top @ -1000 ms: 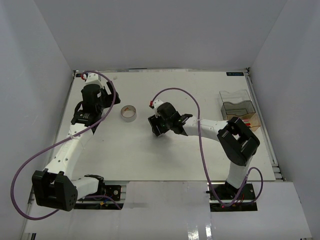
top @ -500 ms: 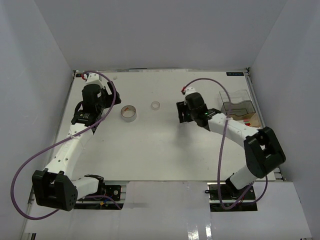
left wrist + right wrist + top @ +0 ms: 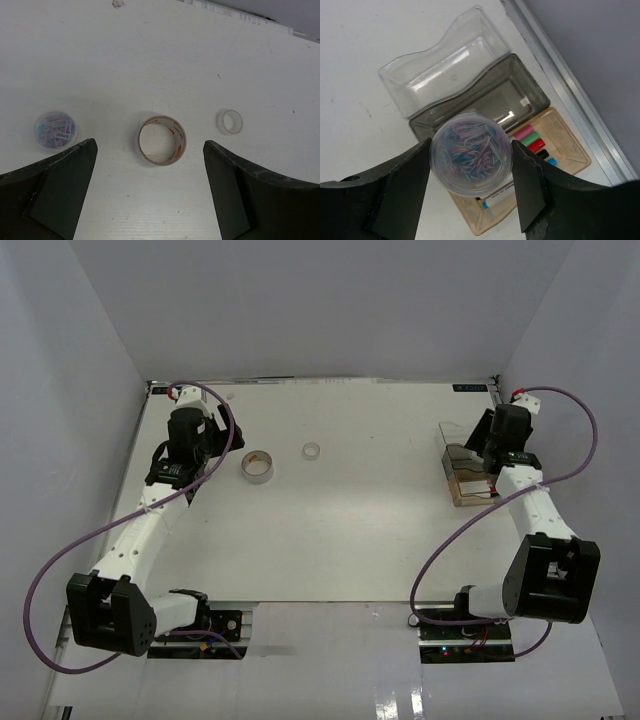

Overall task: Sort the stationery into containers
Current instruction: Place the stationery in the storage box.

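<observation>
My right gripper (image 3: 471,156) is shut on a round clear tub of coloured paper clips (image 3: 470,150) and holds it above the organiser (image 3: 485,97), over its grey-tinted compartment and the tan tray (image 3: 572,150). Several markers (image 3: 532,140) lie in the tray. In the top view the right gripper (image 3: 489,447) hangs over the organiser (image 3: 470,430) at the right edge. My left gripper (image 3: 149,146) is open above the beige tape roll (image 3: 161,140). A clear ring (image 3: 230,121) lies to its right and a second tub of clips (image 3: 55,130) to its left.
The tape roll (image 3: 258,466) and clear ring (image 3: 312,450) lie on the white table left of centre. Grey walls close in the table on three sides. A metal rail (image 3: 580,95) runs just right of the organiser.
My right arm has swung from the table's middle to the right edge, carrying the tub over the organiser. The clear ring came into view. The left arm has barely moved.
</observation>
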Controlling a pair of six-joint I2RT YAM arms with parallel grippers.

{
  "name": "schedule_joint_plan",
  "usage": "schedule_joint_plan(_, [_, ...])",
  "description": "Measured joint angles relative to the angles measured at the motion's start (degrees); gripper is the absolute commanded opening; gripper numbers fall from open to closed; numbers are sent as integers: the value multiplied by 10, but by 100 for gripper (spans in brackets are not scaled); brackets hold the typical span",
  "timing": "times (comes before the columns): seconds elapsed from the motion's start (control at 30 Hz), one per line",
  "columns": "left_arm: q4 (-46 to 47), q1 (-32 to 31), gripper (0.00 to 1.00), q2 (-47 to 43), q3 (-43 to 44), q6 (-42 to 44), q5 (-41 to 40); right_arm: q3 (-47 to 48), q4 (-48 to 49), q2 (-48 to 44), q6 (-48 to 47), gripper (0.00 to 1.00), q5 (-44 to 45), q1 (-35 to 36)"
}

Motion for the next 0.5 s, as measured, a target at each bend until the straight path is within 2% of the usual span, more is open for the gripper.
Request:
schedule_joint_plan(0.2, [0,0,98,0,0,0,4,25,-15,53,11,38,0,-57])
schedule_joint_plan(0.5, [0,7,98,0,0,-1,10,72,-9,127,13,39,-6,-68])
